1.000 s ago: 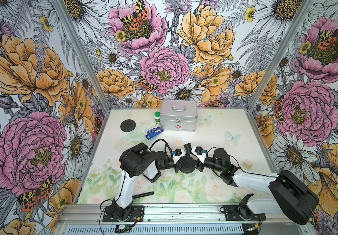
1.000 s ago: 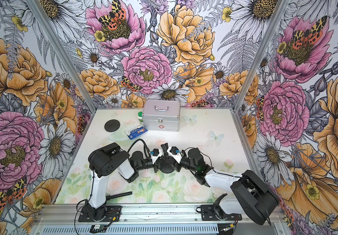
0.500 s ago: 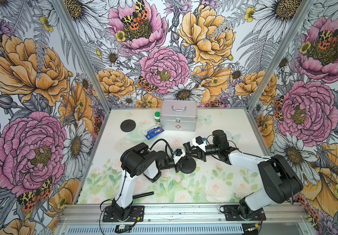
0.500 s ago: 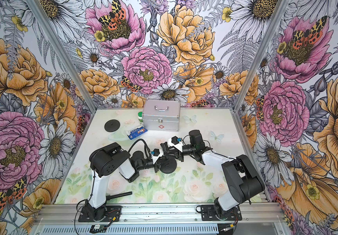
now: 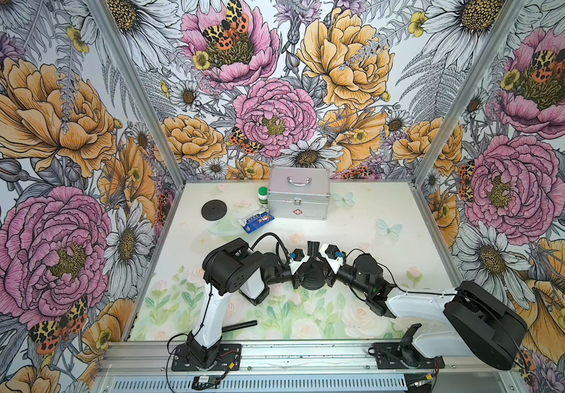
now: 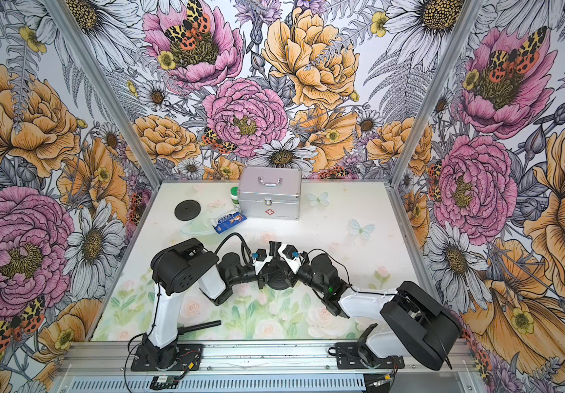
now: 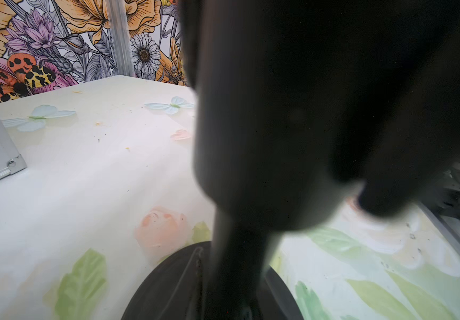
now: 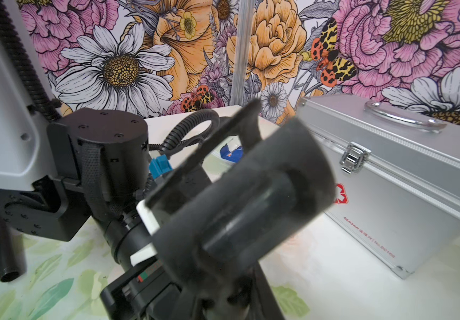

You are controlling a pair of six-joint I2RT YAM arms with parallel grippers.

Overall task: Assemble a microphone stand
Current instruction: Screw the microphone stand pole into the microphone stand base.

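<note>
**Both sides meet at centre**

The black base (image 5: 312,280) lies in the middle of the desk (image 5: 376,221), between the left gripper (image 5: 301,274) and the right gripper (image 5: 323,272), both above it. Left jaws are closed narrow, and whether they grip its post is unclear. Right jaws: cannot tell, blurred. A black rod (image 5: 240,325) lies near the front-left corner. A black disc (image 5: 213,210) sits near the rear-left corner, and a silver case (image 5: 299,195) at the rear edge.

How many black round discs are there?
2. Far disc lies at the back left; near disc sits mid-table between left gripper and right gripper. More may be hidden.
</note>
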